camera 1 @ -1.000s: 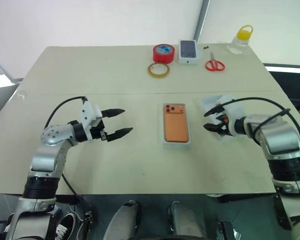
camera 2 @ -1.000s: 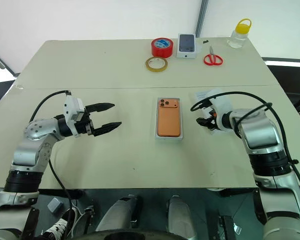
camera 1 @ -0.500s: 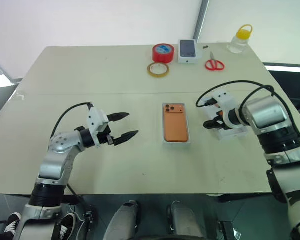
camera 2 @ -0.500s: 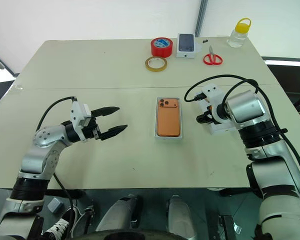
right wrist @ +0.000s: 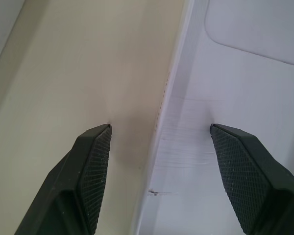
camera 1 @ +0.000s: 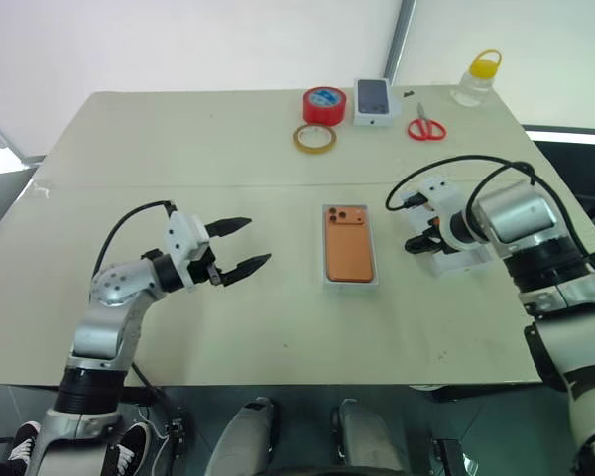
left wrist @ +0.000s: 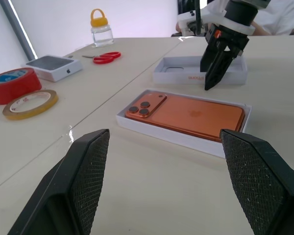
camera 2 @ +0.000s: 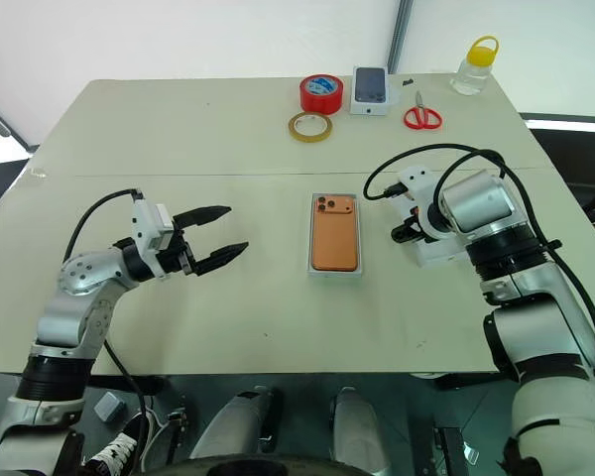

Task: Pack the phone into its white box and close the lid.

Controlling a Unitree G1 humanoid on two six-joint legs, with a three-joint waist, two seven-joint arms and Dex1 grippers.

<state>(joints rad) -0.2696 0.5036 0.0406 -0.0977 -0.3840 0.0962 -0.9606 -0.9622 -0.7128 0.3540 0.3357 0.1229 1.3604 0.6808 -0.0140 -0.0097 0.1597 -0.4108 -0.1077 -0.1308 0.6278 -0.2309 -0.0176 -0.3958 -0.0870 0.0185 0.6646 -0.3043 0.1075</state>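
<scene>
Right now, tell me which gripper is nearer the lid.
Right. The right gripper is at the lid, its open fingers straddling the lid's near wall. The left gripper hovers open across the table, on the far side of the phone in the white box.

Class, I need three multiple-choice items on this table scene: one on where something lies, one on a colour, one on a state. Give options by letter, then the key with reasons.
1. Where does the phone lie?
A. Inside the white box, camera lenses up
B. On the bare table beside the scissors
C. Between the left pincer's fingers

2. What colour are the handles of the scissors?
A. Yellow
B. Red
C. Blue

3. How does the right pincer stand at the lid?
A. Shut, well away from it
B. Open, one finger on each side of the lid's wall
C. Open, lifting the lid high above the phone

Key: 1 A, the orange phone sits within the tray's white rim. 2 B, red loops show at the table's far edge. 3 B, the right wrist view shows the wall between the spread fingers.
</scene>
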